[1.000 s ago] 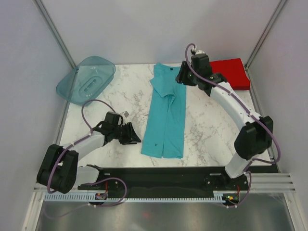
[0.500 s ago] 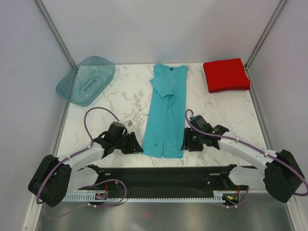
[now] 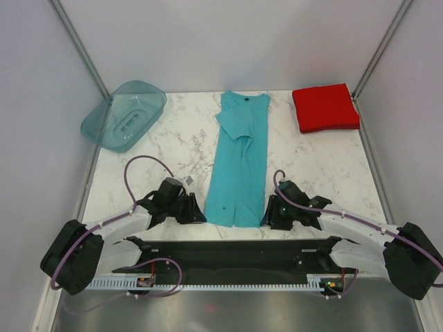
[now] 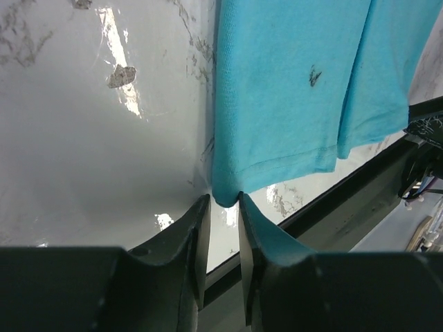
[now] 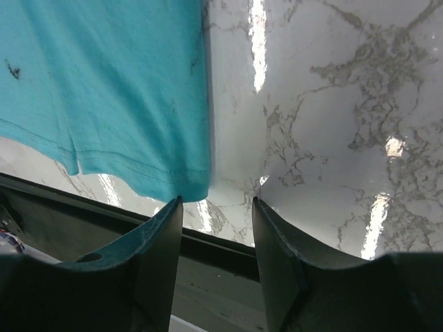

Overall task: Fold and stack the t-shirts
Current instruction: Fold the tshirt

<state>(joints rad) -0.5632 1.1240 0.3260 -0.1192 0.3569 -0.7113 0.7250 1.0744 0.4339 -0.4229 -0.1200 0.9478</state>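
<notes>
1. Left claw (image 4: 223,200): narrow gap, with the hem corner of the turquoise t-shirt (image 3: 239,166) at its tips. Whether it grips, I cannot tell.
2. Right claw (image 5: 216,202): half open, empty, at the other corner. Advise pinching both corners evenly.
3. Red t-shirt (image 3: 325,107): folded, 1 o'clock.
4. Tray (image 3: 142,104), 10 o'clock: nothing inside.

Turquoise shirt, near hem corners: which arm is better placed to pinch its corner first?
Left. The left gripper has its narrow jaws around the turquoise shirt's near corner. The right gripper stands half open, its corner just ahead of the tips, off toward one finger.
</notes>
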